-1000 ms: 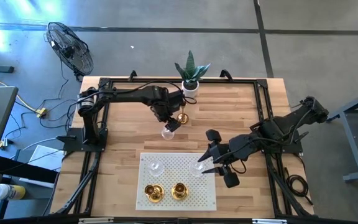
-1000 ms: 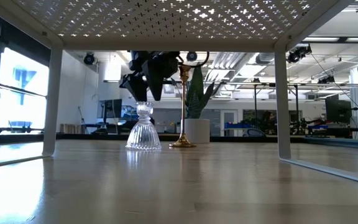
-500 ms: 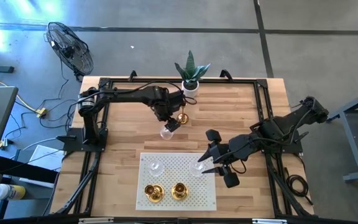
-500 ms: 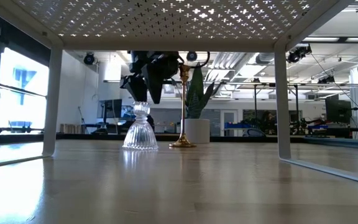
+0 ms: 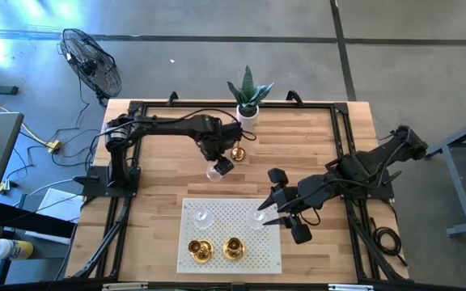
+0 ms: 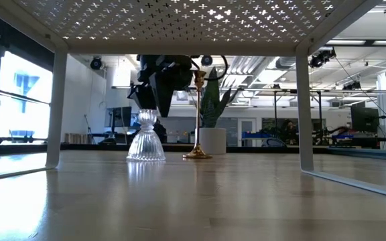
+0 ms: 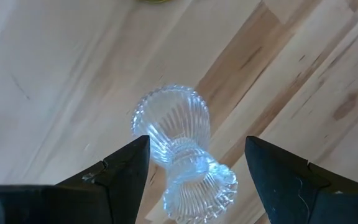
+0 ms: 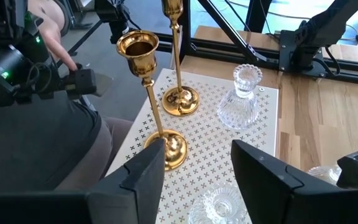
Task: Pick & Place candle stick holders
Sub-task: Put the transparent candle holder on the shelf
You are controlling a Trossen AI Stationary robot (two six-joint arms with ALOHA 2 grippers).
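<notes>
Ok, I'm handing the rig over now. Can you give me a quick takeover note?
Left gripper: open, straddling a clear ribbed glass candle holder on the bare wood table, not clamped.
Right gripper: open, empty, at the right edge of the white perforated mat.
Done: two gold holders and two glass holders stand on the mat.
Left: the glass one under the left gripper, and the tall gold holder beside it.

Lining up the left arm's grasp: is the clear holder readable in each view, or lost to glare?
Left wrist view: glass holder sharp, ribs crisp between the open left gripper fingers. Low view: it is clear against the lit room, the gripper above in silhouette. High view: a small pale blob.
</notes>
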